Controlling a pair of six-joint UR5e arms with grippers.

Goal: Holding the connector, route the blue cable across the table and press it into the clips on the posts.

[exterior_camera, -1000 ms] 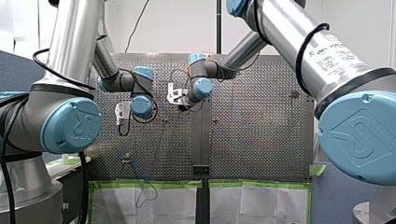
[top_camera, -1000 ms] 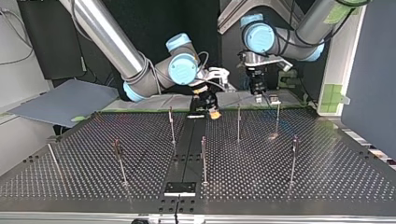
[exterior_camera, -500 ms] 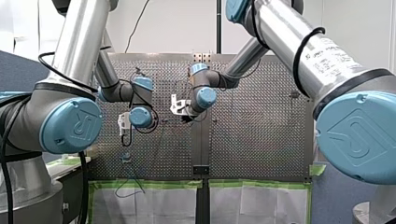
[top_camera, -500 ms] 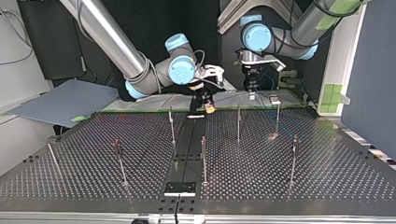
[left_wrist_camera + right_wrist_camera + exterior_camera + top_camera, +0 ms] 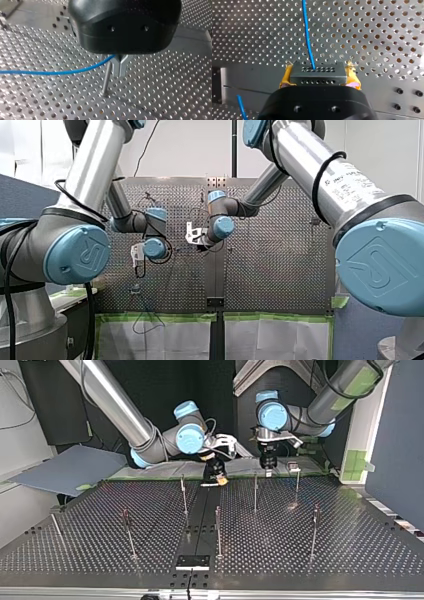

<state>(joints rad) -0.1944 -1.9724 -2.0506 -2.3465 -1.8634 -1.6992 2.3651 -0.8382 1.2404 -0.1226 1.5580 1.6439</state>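
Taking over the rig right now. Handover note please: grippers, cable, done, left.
My right gripper: shut on the connector, yellow pads on its sides; the blue cable leaves it ahead.
My left gripper: metal fingers closed on the blue cable, right beside a post.
Done: cable held at both points.
Left: the top view shows no cable on any post yet; take it across and press it in, probably starting at this post.

connector [image 5: 318,73]: grey, perforated block; blue cable [image 5: 307,37]: runs straight from it

Shiny perforated metal table [image 5: 374,30], glossy blue cable [image 5: 308,40]
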